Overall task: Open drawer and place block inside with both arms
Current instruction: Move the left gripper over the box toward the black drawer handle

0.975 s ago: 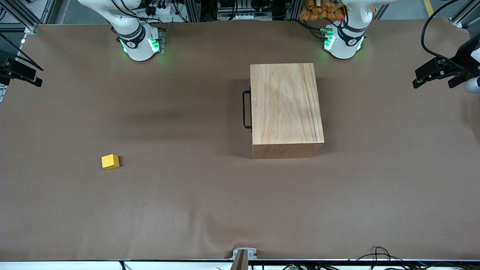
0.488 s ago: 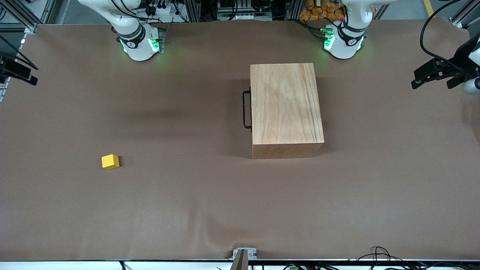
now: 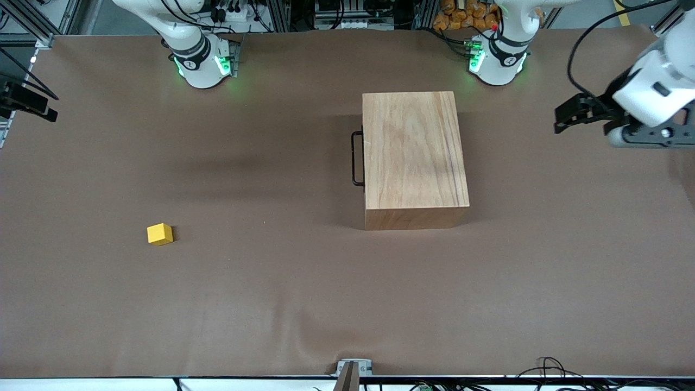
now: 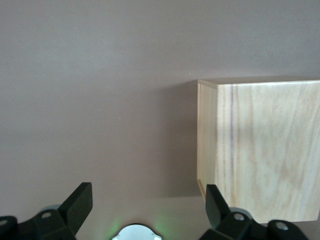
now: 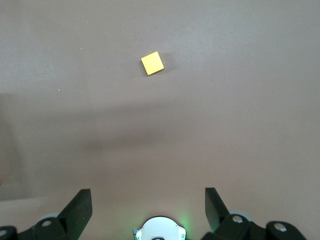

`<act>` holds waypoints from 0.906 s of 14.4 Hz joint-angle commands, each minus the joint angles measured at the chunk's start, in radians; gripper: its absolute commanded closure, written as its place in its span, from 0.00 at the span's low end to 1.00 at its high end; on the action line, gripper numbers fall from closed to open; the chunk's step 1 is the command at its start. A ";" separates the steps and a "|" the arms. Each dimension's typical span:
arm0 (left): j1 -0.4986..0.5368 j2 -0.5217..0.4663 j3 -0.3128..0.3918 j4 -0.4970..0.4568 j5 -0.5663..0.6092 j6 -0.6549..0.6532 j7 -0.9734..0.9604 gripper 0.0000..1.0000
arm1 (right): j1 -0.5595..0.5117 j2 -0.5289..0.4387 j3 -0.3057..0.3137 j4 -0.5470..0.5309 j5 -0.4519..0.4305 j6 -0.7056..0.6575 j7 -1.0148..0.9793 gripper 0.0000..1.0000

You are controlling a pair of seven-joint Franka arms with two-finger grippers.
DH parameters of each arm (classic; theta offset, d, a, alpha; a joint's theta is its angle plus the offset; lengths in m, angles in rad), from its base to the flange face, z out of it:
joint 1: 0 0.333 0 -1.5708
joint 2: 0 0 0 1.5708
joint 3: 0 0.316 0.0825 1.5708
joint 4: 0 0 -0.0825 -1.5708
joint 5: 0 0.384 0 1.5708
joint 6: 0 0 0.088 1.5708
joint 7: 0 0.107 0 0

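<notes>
Front view, across the frame: right gripper (image 3: 27,106) at table edge, waiting, fingers wide, empty; block (image 3: 159,234) well apart on bare cloth; drawer (image 3: 362,157) shut, handle (image 3: 355,158) untouched; left gripper (image 3: 575,113) now swung inward toward box (image 3: 415,157), fingers spread, empty. Opening likely first; nothing grasped yet.

Left end effector (image 4: 145,210) aloft, fingers spread wide, empty. Right end effector (image 5: 145,210) aloft, fingers spread wide, empty.

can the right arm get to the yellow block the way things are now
Probably yes. The block lies alone on bare table toward the right arm's end; the right gripper is open above, nothing between.
</notes>
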 commanded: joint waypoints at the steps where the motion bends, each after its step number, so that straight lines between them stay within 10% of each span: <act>1: -0.039 0.031 -0.018 0.009 -0.015 -0.003 -0.092 0.00 | 0.002 -0.029 0.008 -0.037 0.001 0.013 0.012 0.00; 13: -0.381 0.229 -0.015 0.096 -0.021 0.096 -0.606 0.00 | 0.071 -0.023 0.009 -0.086 0.009 0.091 0.012 0.00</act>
